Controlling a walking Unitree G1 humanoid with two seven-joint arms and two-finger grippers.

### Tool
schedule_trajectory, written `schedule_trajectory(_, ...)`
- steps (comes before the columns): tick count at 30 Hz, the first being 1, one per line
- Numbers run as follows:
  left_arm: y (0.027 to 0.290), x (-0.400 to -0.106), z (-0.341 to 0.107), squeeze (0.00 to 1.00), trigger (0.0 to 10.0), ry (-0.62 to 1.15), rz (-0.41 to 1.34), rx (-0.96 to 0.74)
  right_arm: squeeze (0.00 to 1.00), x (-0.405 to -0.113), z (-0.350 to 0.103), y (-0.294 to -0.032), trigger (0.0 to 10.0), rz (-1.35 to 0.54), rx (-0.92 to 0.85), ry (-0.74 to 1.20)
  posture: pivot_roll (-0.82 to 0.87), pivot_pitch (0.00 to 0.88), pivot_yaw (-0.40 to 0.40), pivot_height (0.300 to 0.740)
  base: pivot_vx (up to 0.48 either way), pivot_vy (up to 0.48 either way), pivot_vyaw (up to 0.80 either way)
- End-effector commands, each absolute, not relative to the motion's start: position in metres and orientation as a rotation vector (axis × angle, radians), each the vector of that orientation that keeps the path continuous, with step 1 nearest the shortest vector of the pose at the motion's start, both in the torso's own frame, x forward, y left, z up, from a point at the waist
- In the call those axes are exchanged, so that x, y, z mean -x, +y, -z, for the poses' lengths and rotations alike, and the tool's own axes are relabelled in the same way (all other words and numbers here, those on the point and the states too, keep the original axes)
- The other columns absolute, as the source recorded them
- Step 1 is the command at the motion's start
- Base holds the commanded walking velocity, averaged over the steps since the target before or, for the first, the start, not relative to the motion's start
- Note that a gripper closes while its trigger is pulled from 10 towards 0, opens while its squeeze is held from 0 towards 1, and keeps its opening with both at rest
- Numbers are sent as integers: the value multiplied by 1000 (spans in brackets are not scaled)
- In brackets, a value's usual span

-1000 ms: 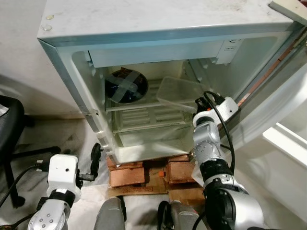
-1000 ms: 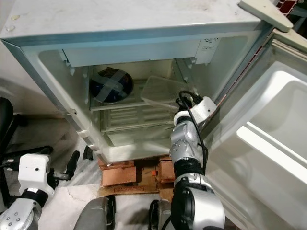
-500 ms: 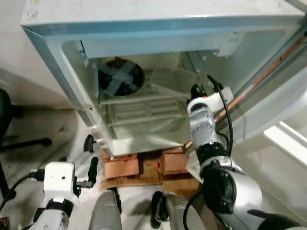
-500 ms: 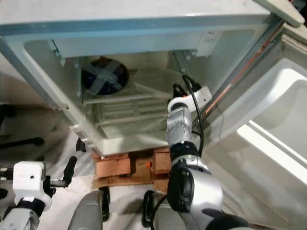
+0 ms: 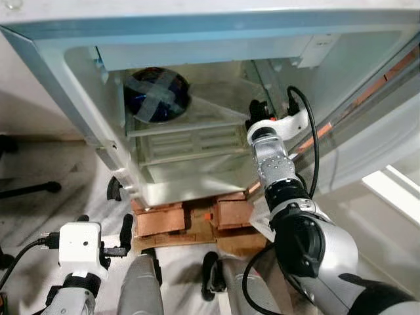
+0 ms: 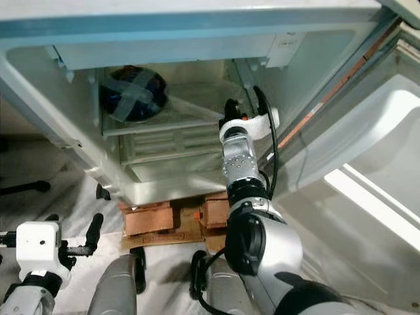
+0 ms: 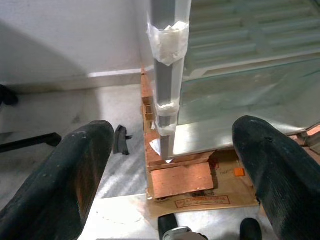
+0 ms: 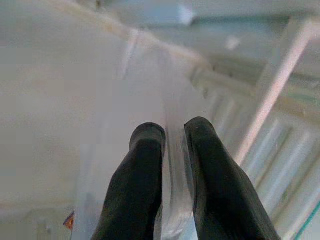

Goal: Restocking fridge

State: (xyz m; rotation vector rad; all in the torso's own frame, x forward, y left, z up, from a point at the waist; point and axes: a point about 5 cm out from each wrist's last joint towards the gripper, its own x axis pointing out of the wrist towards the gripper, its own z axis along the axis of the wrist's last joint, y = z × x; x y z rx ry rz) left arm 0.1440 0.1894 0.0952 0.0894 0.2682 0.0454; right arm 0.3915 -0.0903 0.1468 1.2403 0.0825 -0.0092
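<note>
We've got the right gripper [image 8: 170, 145] pinched on the near rim of the clear lid [image 5: 216, 105], which runs flat ahead onto the fridge [image 5: 79, 98] upper shelf beside the blue bowl [image 5: 156, 95]; left gripper [image 7: 170, 165] gapes wide, low, farther off.

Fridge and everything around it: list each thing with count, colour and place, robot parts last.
Fridge: 1, white, door open, standing on bricks.
Bowl: 1, dark blue with grey tape crossed over it, on the upper shelf at the left.
Clear plastic container: 1, transparent, on the upper shelf right of the bowl, pinched at its edge.
Bricks: several, reddish brown, under the fridge.
Cardboard: 1 sheet, brown, on the floor under the bricks.
Right gripper: 1, black fingers, inside the fridge, closed on the container's edge.
Left gripper: 1, black fingers, open, low by the fridge's front left corner.
</note>
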Motion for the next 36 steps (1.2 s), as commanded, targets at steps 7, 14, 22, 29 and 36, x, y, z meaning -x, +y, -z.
schedule_trajectory(7,189,-148,-93,0,10000,267,-62,-91,1000,-382,-145,-50,10000,-206,-1265,118,245,308,-128,740,0,0,0)
schedule_trajectory(14,190,-157,-92,0,10000,254,-59,-91,1000,-384,-144,-69,10000,-207,-1086,62,232,286,-126,740,0,0,0)
schedule_trajectory(22,191,-177,-89,0,10000,220,-51,-95,1000,-381,-142,-111,10000,-227,-912,-10,190,220,-119,740,0,0,0)
schedule_trajectory(29,189,-186,-87,0,10000,209,-44,-94,1000,-374,-137,-118,10000,-267,-843,-9,168,192,-116,740,0,0,0)
schedule_trajectory(36,186,-205,-85,0,10000,176,-17,-96,1000,-354,-121,-133,10000,-318,-699,32,150,152,-101,740,0,0,0)
